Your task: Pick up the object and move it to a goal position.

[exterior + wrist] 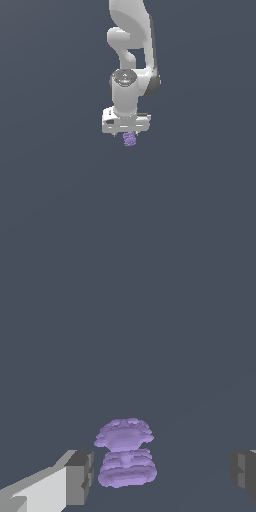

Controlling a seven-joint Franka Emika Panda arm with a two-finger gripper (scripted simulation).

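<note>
The object (130, 140) (125, 452) is a small, light-purple, knobbly cluster with ridged sides. It sits just under the white arm, its broader cap above a banded base.

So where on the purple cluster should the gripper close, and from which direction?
Come straight down and close on the lower ribbed body of the purple cluster. Its upper cap flares wider and is lumpy, so the narrower banded waist offers flatter sides. The gripper is open, one finger already beside it.
</note>
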